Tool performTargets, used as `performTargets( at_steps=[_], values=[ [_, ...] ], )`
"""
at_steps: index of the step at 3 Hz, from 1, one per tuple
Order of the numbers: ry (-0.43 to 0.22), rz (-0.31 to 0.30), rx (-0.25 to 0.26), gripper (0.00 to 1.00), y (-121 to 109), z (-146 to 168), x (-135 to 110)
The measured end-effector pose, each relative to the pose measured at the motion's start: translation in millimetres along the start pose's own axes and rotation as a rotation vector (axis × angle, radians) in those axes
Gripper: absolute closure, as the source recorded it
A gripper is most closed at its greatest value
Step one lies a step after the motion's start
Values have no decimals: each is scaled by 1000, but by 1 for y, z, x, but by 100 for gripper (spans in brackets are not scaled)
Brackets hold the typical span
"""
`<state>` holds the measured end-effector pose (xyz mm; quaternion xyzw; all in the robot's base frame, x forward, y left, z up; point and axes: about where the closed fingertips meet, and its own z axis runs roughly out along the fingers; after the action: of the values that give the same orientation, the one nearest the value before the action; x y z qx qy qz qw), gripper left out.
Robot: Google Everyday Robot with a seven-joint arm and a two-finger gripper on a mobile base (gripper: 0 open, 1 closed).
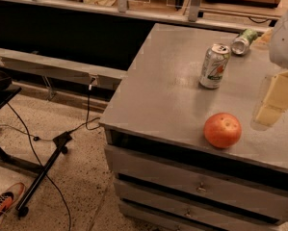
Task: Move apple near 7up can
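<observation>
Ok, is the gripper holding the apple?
No, the gripper hangs over the right side of the table, apart from the apple by the front edge.

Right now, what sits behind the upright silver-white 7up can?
A green drink can lying on its side, apart from the 7up can. The pale gripper, right of the orange-red apple, hides part of the grey table's right side.
</observation>
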<state>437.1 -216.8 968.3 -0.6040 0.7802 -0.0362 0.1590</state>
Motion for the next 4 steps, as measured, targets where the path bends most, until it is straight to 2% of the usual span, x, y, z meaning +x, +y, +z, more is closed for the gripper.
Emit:
performTargets(
  at_steps=[2, 4],
  values=[
    [-10, -9, -20, 0, 3, 3, 0],
    [-51, -48, -185, 0, 53, 65, 10]
  ],
)
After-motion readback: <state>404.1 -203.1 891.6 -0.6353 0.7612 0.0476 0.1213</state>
